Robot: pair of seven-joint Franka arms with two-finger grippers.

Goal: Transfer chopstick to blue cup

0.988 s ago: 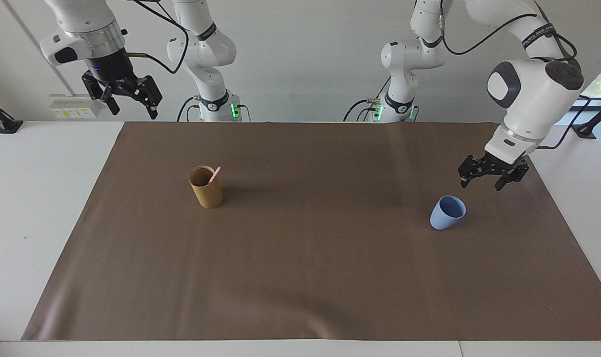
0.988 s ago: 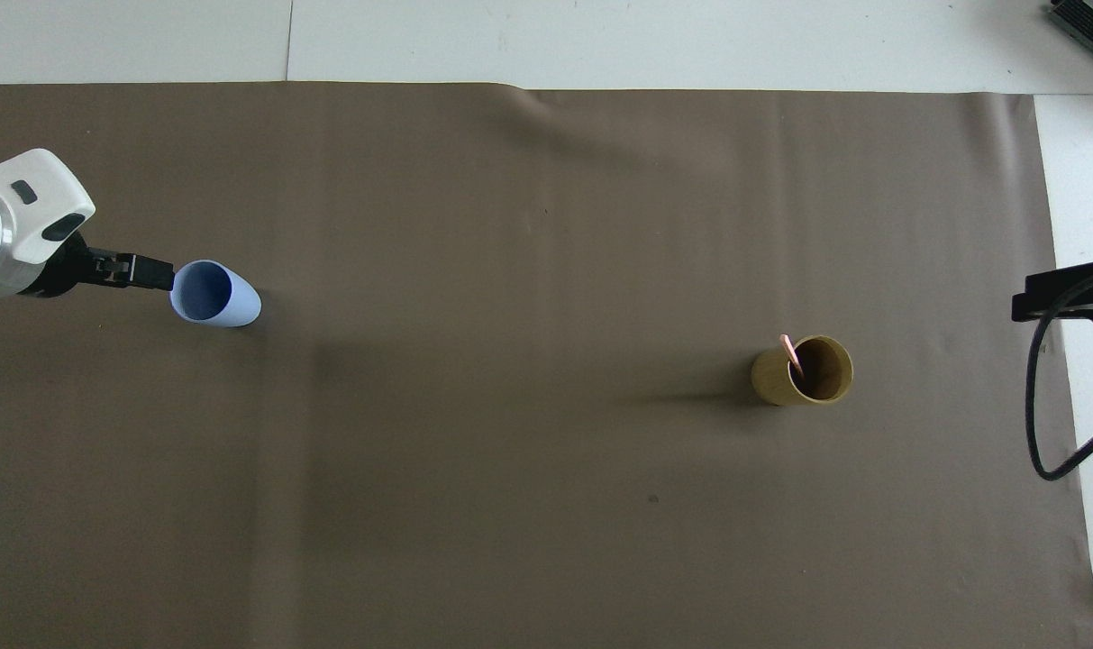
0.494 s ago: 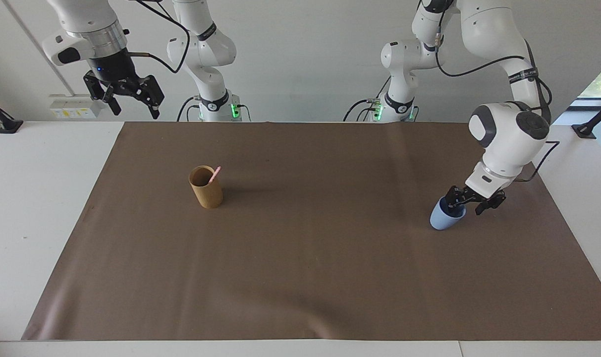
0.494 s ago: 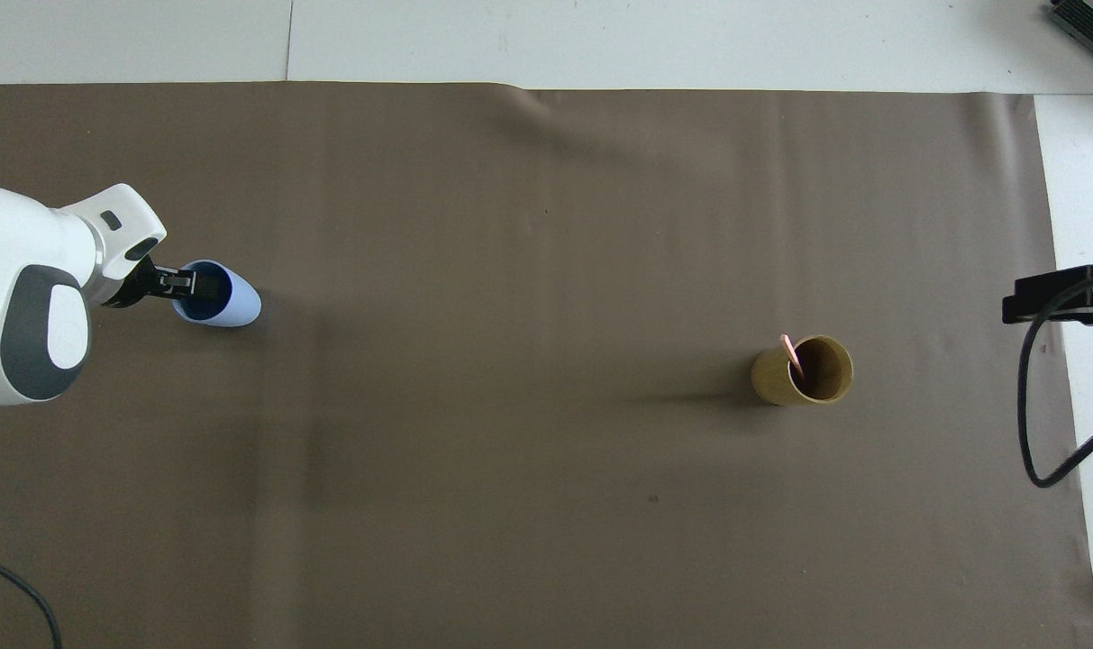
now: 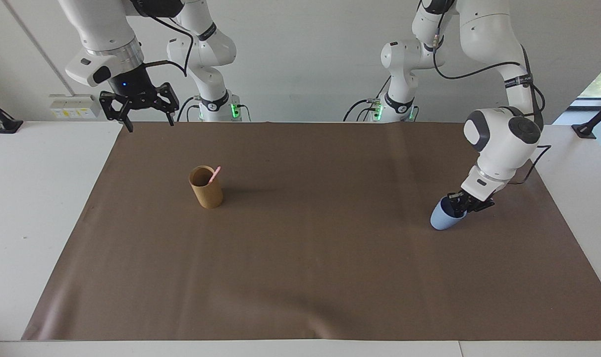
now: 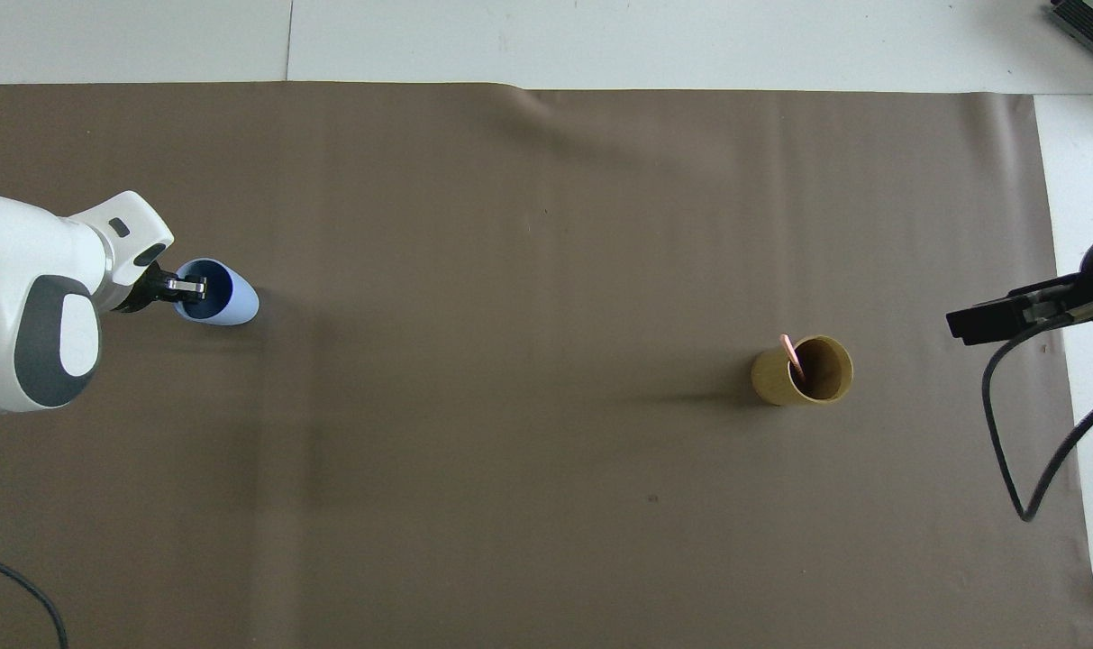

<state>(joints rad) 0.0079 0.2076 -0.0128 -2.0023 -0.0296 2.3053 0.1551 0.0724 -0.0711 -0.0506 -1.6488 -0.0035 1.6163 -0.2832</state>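
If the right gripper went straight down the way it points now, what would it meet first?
Probably the bare brown table mat near its edge; the open right gripper points down there, well short of the tall tan-brown cylindrical cup. Depth is uncertain.

chopstick [image 5: 215, 174]: lower part hidden inside the tan cup [image 5: 206, 187]
right pincer [image 6: 960, 325]: mostly cut off by the overhead view's edge
left pincer [image 5: 460, 205]: tips hidden at the blue cup [image 5: 445, 217] rim

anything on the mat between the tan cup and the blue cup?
Nothing: bare brown mat between the tall tan-brown cylindrical cup and the small light-blue tapered cup, clearest in the overhead view.
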